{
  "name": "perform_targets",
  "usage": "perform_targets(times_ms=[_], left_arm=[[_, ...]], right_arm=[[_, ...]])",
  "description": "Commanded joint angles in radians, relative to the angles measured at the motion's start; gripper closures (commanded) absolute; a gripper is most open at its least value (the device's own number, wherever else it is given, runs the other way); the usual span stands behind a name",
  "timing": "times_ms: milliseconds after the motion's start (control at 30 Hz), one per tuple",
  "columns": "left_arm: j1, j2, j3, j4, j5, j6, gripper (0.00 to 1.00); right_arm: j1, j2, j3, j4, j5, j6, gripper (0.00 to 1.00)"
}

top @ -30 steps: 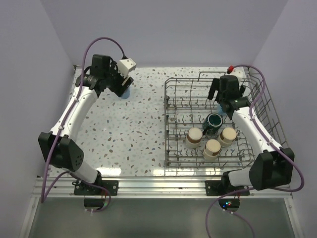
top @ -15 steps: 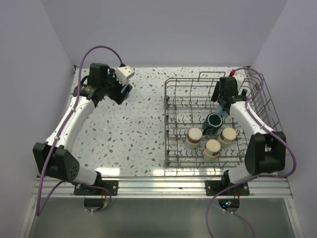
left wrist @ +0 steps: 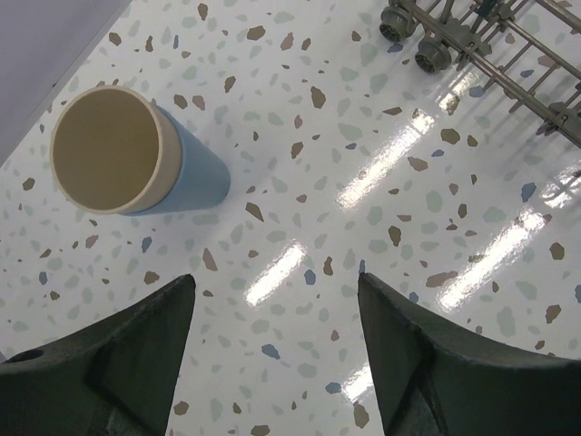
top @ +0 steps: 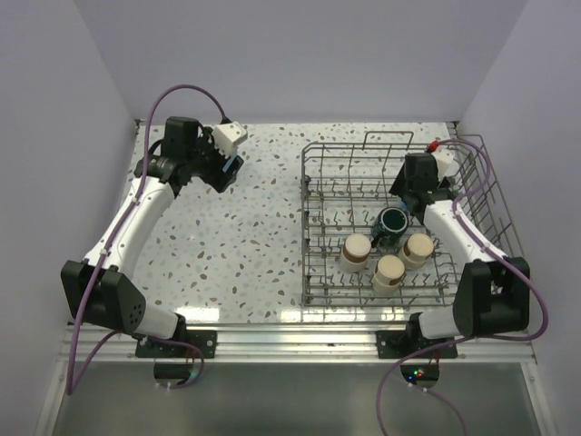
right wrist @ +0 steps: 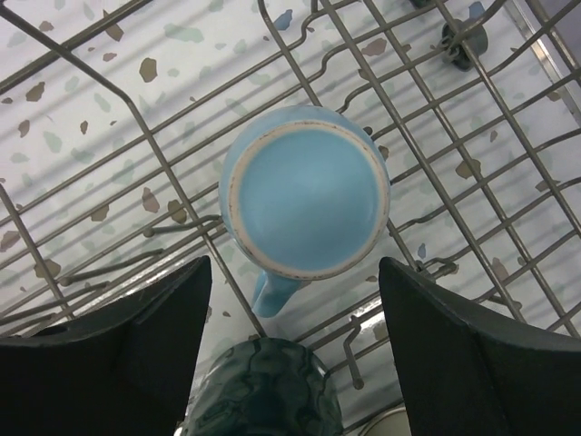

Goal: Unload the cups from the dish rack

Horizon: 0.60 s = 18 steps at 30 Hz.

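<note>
The speckled table [top: 263, 245] carries the dish rack [top: 306, 182] on its right half, where the grey wire sides rise highest along the right edge.

The left arm [top: 136, 213] reaches up the left side of the table and bends inward at the wrist near the far left corner. The right arm [top: 458, 232] runs up the right side of the rack, with its wrist turned down over the far right part of the basket.

The left pincer [left wrist: 272, 291] hangs above bare table, its fingers spread wide with nothing between them. The right pincer [right wrist: 295, 272] is also spread apart. It holds nothing and hangs directly above a cup.

That cup is the light blue mug [right wrist: 304, 186]. It sits upside down among the tines, with its handle pointing toward the dark teal mug [top: 393, 221] just beside it. Three beige-and-brown cups [top: 356, 250] sit in the near rows of the rack. The light blue tumbler [left wrist: 186, 168] stands upright on the table outside the rack, just beyond the left pincer.

Compared with half a second ago, the left arm has barely moved. The right wrist has dropped a little toward the rack, and its elbow sits slightly nearer. The cups in the rack lie as they did.
</note>
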State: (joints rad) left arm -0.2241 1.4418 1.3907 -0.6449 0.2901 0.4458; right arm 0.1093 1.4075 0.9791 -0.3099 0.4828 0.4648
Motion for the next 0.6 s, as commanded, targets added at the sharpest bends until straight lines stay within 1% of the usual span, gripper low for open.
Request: perform_targets(times_ms=[0, 100, 133, 200, 400, 467, 567], left_arm=[[-0.003, -0.026, 0.013, 0.037, 0.04, -0.006, 0.24], [-0.003, -0.034, 0.008, 0.037, 0.043, 0.002, 0.24], [-0.004, -0.035, 0.008, 0.037, 0.041, 0.004, 0.24], [-0.003, -0.037, 0.008, 0.036, 0.043, 0.005, 0.23], [-0.003, -0.044, 0.005, 0.034, 0.053, 0.01, 0.24], [-0.003, -0.044, 0.005, 0.034, 0.054, 0.013, 0.24], [-0.003, -0.044, 0.005, 0.036, 0.057, 0.013, 0.23]], right_arm=[[0.0, 0.008, 0.004, 0.06, 0.007, 0.061, 0.23], [0.0, 0.03, 0.0, 0.087, -0.009, 0.075, 0.3], [0.001, 0.05, 0.006, 0.091, -0.032, 0.078, 0.3], [0.001, 0.07, 0.013, 0.092, -0.041, 0.092, 0.36], [0.007, 0.084, 0.001, 0.11, 0.017, 0.101, 0.39], [0.006, 0.085, -0.01, 0.126, 0.033, 0.101, 0.42], [0.007, 0.093, -0.008, 0.132, 0.054, 0.089, 0.51]])
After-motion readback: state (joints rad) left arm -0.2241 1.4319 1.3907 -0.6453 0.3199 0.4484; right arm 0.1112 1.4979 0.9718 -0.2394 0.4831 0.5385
